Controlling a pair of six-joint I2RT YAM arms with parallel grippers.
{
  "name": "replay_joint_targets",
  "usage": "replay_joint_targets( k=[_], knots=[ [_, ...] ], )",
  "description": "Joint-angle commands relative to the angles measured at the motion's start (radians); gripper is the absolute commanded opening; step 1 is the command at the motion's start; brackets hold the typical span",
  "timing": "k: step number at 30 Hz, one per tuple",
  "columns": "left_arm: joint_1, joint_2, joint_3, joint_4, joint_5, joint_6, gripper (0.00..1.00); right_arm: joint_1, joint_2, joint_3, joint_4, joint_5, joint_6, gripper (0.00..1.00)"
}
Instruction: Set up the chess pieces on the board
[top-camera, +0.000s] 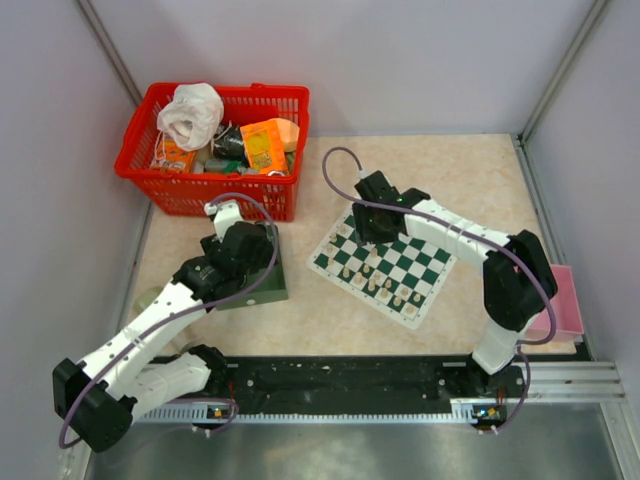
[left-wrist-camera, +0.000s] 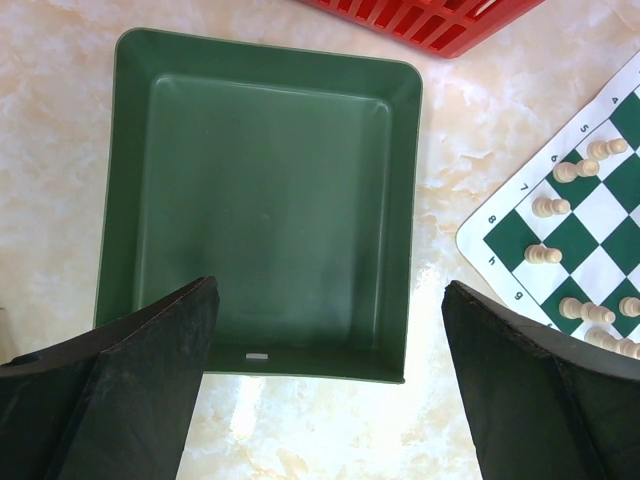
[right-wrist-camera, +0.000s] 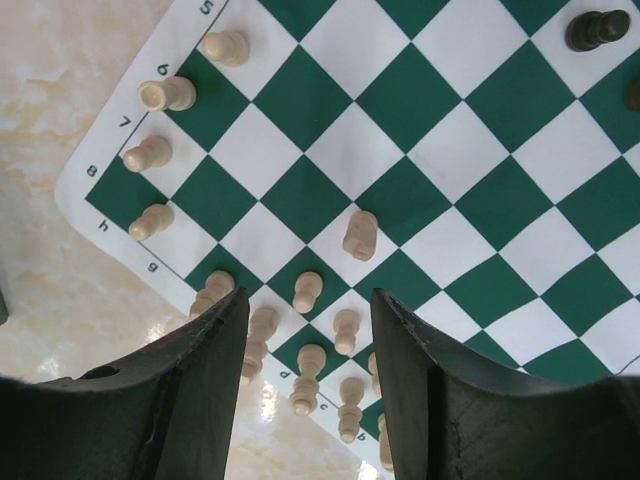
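Now your right claw (right-wrist-camera: 310, 298) hangs spread over the board (right-wrist-camera: 440, 150), with cream chess pieces (right-wrist-camera: 360, 235) crowding its 8 o'clock corner. Your left claw (left-wrist-camera: 330, 288) gapes above the green tray (left-wrist-camera: 270, 180), board at 3 o'clock.

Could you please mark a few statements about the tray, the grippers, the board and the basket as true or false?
1. The dark green tray under the left gripper is empty. True.
2. The right gripper is shut. False: it is open above the board, holding nothing.
3. At least one black piece stands on the board. True.
4. The red basket is empty. False: it holds a white bag and packets.
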Motion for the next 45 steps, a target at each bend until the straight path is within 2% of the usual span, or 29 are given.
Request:
replay_joint_targets(
  k=[1, 8, 21, 29, 45],
  knots=[
    [0.005, -0.017, -0.003, 0.028, -0.015, -0.009, 0.99, 0.037, 0.004, 0.048, 0.044, -0.054, -0.025, 0.52],
    [0.005, -0.033, -0.003, 0.010, -0.032, -0.015, 0.99, 0.131, 0.122, 0.166, 0.036, -0.062, -0.034, 0.52],
    [0.014, -0.063, -0.025, 0.001, -0.044, -0.016, 0.99, 0.168, 0.277, 0.257, 0.036, -0.083, -0.045, 0.43],
    [0.019, -0.065, -0.032, -0.003, -0.048, -0.015, 0.99, 0.168, 0.313, 0.280, 0.038, -0.091, -0.041, 0.36],
    [0.028, -0.057, -0.029, 0.005, -0.040, -0.004, 0.99, 0.177, 0.335, 0.262, 0.036, -0.111, -0.048, 0.33]
  ],
)
